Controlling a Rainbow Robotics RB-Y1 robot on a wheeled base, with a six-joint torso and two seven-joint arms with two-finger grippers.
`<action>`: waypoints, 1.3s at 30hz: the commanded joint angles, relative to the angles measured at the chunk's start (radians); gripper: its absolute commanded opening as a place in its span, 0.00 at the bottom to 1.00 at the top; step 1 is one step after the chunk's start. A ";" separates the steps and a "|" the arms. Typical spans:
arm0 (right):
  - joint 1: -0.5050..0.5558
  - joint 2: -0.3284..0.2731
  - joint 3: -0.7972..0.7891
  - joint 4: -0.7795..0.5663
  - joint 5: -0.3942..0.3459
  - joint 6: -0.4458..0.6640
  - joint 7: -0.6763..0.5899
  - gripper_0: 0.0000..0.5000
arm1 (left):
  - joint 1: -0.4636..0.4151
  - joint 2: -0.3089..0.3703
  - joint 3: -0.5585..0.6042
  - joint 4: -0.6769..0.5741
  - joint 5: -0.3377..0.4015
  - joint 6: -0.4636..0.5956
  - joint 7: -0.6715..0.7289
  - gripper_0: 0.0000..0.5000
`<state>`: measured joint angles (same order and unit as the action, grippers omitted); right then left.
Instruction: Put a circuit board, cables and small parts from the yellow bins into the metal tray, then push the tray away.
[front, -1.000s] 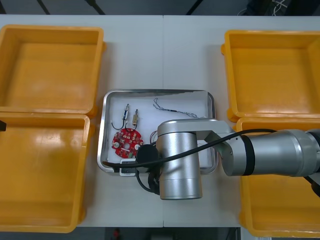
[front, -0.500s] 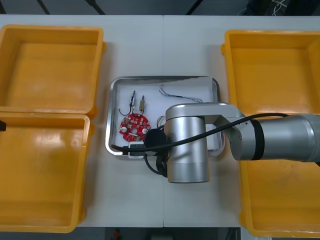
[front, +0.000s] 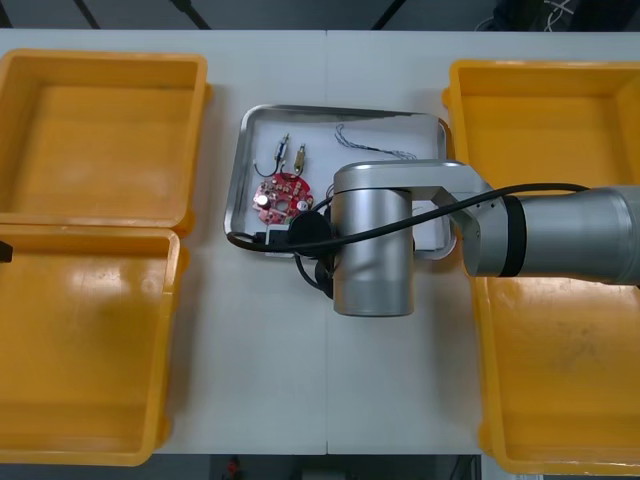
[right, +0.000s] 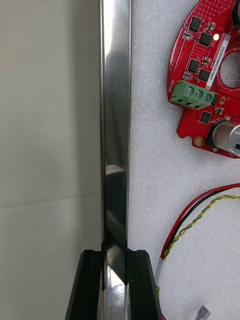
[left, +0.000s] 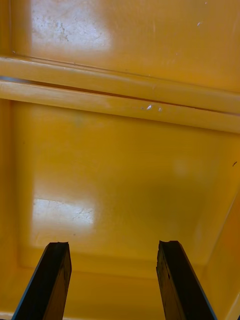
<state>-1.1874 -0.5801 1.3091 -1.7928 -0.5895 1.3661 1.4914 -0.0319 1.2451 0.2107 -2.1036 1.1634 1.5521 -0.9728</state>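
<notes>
Metal tray (front: 340, 108), white inside, pinched at its near rim between the black fingers of the right end effector (right: 115, 255) (jaws narrow, apart by just the thickness of the rim). Shiny rim running straight on from between those fingers.

On the white floor, beyond the end effector and on the inner side of the rim: round red circuit board (right: 210, 75), flat, its green terminal block turned toward the rim. Nearer, just beside the inner finger: green and yellow cable (right: 200, 217), twisted, with a red and a black strand alongside. Farther from the end effector, toward the far rim: two small metal parts (front: 293, 155) side by side, and past them, toward the far right corner, a twisted blue and white cable (front: 375, 148).

Right arm (front: 372, 250) across the tray's near right part.

Tray on the table (front: 260, 380), between the yellow bins (front: 545, 140), level with the far pair.

Left end effector (left: 112, 280) well apart from the tray, over the near left bin (left: 120, 165), fingers wide above its bare floor
</notes>
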 joint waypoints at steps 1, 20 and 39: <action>-0.064 -0.006 0.012 0.029 0.023 -0.035 -0.002 0.00 | -0.026 -0.010 -0.007 -0.009 -0.010 -0.009 0.066 1.00; -0.141 0.019 0.012 0.271 0.030 -0.370 0.152 0.00 | -0.026 -0.010 -0.007 -0.009 -0.010 -0.009 0.066 1.00; -0.190 0.063 0.012 0.457 0.025 -0.584 0.250 0.00 | -0.026 -0.010 -0.007 -0.009 -0.010 -0.009 0.066 1.00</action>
<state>-1.3084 -0.5361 1.3140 -1.3545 -0.5712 0.8159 1.7055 -0.0319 1.2448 0.2107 -2.1036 1.1630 1.5521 -0.9728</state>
